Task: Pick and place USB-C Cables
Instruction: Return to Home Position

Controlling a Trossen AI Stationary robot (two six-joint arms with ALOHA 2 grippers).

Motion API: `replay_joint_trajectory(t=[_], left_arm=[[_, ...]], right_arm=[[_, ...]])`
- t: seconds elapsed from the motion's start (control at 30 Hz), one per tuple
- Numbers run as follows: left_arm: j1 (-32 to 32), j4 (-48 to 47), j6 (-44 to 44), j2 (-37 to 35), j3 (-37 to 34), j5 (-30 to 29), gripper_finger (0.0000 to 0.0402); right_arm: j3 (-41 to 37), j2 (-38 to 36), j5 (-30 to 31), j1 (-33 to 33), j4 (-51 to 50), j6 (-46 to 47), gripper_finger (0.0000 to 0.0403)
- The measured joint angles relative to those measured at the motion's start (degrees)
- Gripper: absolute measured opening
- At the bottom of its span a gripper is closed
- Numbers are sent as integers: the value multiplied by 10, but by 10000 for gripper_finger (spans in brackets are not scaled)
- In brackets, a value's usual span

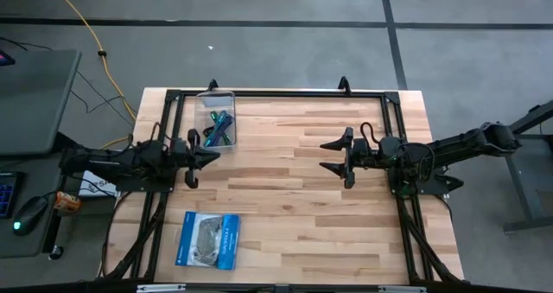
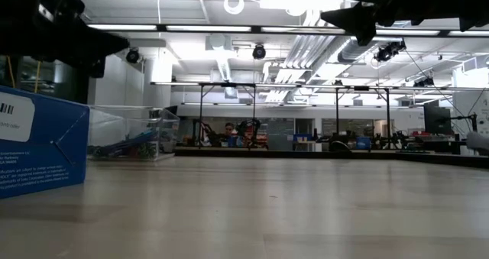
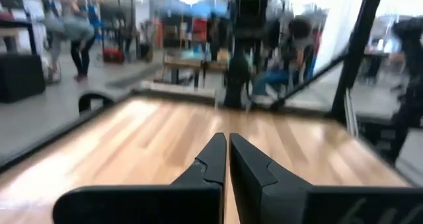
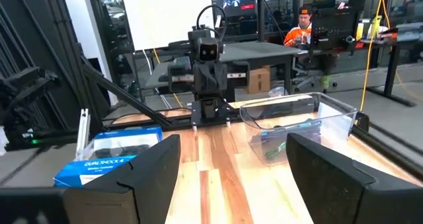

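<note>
Two arms reach in over one surface [image 1: 294, 224] of pale wooden planks laid in strips, rectangular and bordered by a thin black frame [image 1: 285, 94] along its far edge and both sides. The left tool [image 1: 210, 154] comes in from the left edge and hangs above the wood with its two dark, pointed fingers clenched together on nothing, tips touching. Its tips lie just beside the near end of the bin. Near the near left corner lies one flat packet [image 1: 207, 239], blue and white, glossy and oblong, slightly askew to the edge and well apart from everything else. Close to the far left corner stands one bin [image 1: 216, 93], a clear plastic box with rounded corners and straight walls, its long side running from far edge toward near. The cables [image 1: 223, 127] lie inside it in a loose heap on its floor. Teal and green strands can be told apart, but how many bundles there are cannot be counted with certainty. The middle of the surface, from the bin across to the right side, is bare wood. The right tool [image 1: 331, 156] reaches in from the right edge, raised above the wood, its two fingers released and spread wide with nothing between them. It points toward the left arm and is well apart from bin and packet.
</note>
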Motion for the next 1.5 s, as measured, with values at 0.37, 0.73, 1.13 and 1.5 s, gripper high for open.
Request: replay_joint_trajectory(t=[0.37,0.73,1.13,1.5], left_arm=[[0,-60,11,-35,0,-13,0],[0,-56,0,-57,0,-43,0],[0,-56,0,-56,0,-43,0],[0,-56,0,-56,0,-43,0]], right_arm=[[0,0,0,0,-5,12,268],[0,0,0,0,-5,27,268],[0,0,40,1,-5,28,236],[0,-40,38,1,-71,27,12]])
